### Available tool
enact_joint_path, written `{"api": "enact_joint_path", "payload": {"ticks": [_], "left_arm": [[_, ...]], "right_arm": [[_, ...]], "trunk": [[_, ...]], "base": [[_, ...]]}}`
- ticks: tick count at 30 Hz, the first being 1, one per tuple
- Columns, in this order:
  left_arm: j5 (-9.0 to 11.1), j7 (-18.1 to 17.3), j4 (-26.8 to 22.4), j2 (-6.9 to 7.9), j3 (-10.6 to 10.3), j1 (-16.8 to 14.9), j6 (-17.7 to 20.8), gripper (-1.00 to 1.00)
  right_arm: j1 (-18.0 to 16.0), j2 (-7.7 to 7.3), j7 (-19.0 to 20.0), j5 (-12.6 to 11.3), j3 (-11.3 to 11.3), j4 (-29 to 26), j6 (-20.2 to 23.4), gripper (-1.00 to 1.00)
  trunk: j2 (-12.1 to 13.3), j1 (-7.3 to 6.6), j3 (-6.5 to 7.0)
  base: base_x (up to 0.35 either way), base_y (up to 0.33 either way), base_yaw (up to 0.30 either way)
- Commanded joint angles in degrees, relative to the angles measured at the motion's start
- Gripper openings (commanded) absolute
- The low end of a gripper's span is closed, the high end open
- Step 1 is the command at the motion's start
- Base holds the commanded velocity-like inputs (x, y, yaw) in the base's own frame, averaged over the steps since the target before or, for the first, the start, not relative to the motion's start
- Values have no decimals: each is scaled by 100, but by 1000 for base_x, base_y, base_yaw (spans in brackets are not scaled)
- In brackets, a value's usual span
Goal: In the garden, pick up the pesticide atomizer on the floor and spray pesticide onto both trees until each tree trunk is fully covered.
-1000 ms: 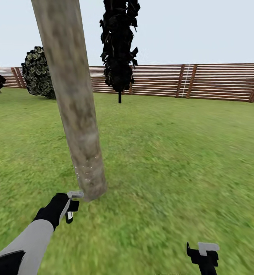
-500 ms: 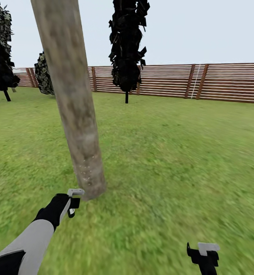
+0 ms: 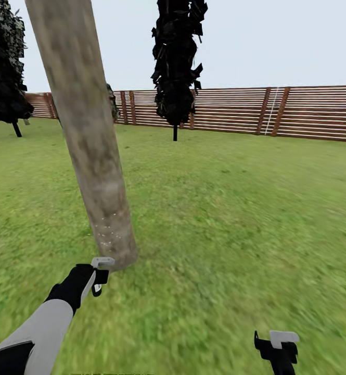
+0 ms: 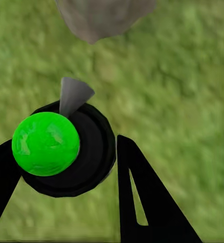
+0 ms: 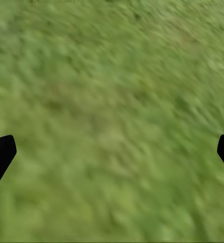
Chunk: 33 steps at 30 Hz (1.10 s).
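Note:
A thick grey-brown tree trunk (image 3: 89,146) rises from the garden lawn (image 3: 219,208) just ahead of me, with small white specks (image 3: 110,234) low on its bark. My left gripper (image 3: 97,276) is close to the trunk's base. In the left wrist view that gripper (image 4: 66,167) is shut on the pesticide atomizer (image 4: 45,143), a black round body with a bright green ball on top. Its grey nozzle (image 4: 71,96) points toward the trunk's foot (image 4: 101,15). My right gripper (image 3: 277,349) hangs low at the right, open over bare grass (image 5: 113,152).
Two narrow black trees stand behind, one in the middle (image 3: 178,57) and one at the far left (image 3: 3,62). A brown slatted fence (image 3: 297,112) closes the lawn at the back. Open grass stretches to the right of the trunk.
The whole picture has shifted, so the camera has moved: the background trees and fence slid right and the trunk sits slightly further left. Both grippers hold their places in the view.

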Motion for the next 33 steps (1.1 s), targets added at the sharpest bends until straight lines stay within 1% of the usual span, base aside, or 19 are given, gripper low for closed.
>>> {"api": "enact_joint_path", "payload": {"ticks": [1, 8, 17, 21, 33], "left_arm": [[-42, -19, -5, -4, 27, -6, 23, -100], [-42, -19, -3, -11, 27, -6, 22, -100], [-41, -19, 36, -21, 27, -6, 22, -100], [-35, -19, 40, -21, 28, -5, 19, -100], [-34, -15, 42, -21, 27, -5, 4, -100]], "right_arm": [[-3, -1, -28, 61, -32, 7, -12, 100], [-3, -1, -28, 61, -32, 7, -12, 100], [-3, -1, -28, 61, -32, 7, -12, 100], [-3, -1, -28, 61, -32, 7, -12, 100], [-3, 4, -28, 61, -32, 7, -12, 100]], "trunk": [[-2, -1, -5], [-2, -1, -5], [-2, -1, -5], [-2, -1, -5], [-2, -1, -5]], "base": [[0, -276, 265], [12, -276, 274], [99, -276, 269], [132, -276, 73], [135, -276, 3]]}}
